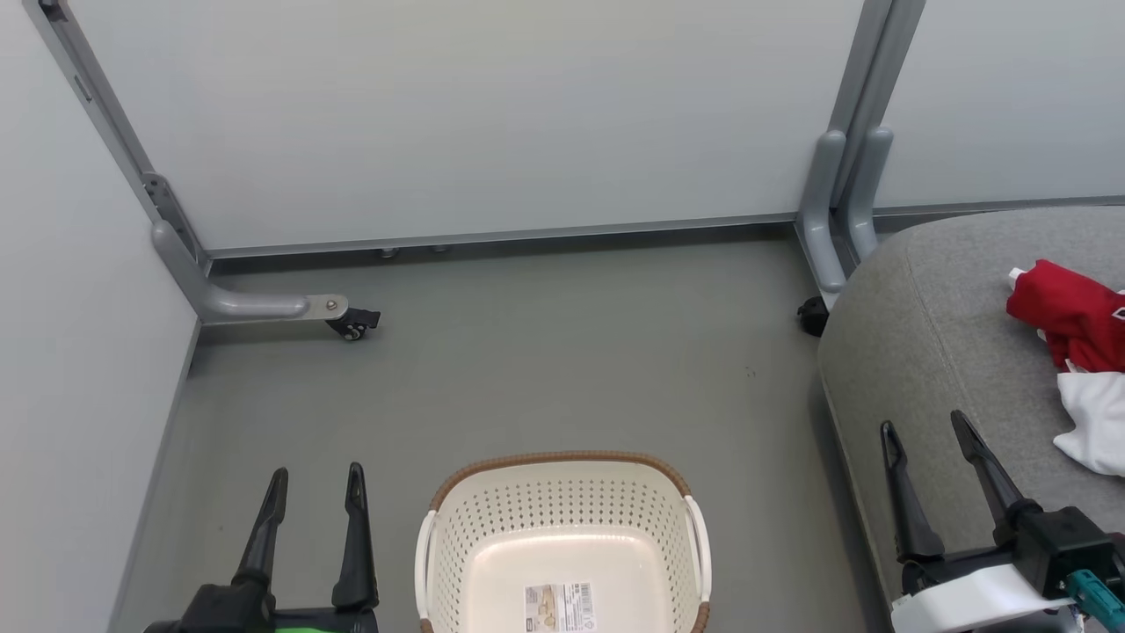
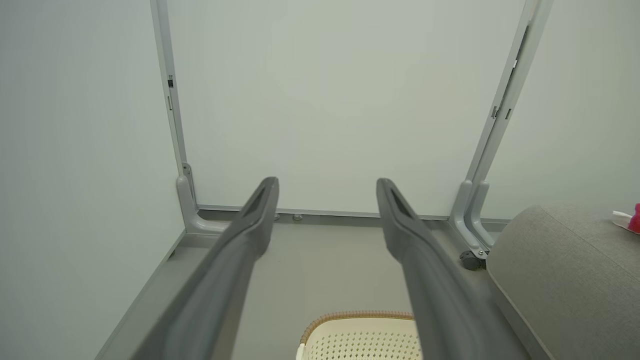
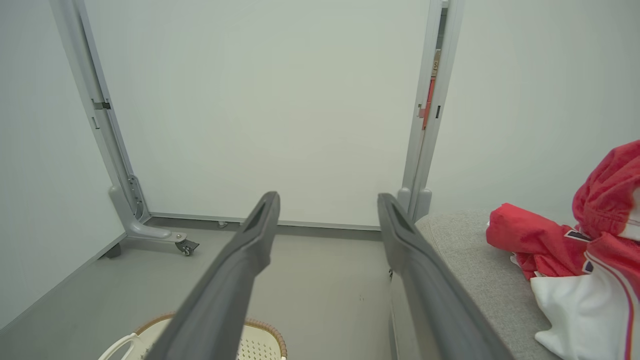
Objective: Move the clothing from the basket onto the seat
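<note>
Head view gave you the label (image 1: 559,607) in the basket (image 1: 562,459), and right wrist view gave you dark markings (image 3: 575,234) on the clothing (image 1: 1068,312), which was heaped on the seat (image 1: 932,334) right of the basket. The left gripper (image 1: 317,473) and right gripper (image 1: 925,423) flanked the basket, both spread and empty.

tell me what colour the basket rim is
Brown with a woven look; the rim shows best in the head view.

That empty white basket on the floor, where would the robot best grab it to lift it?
Probably by its sides: left gripper on the left handle, right gripper on the right handle, each from above. They stand off the walls of the basket as thin loops that open jaws can close on.
</note>
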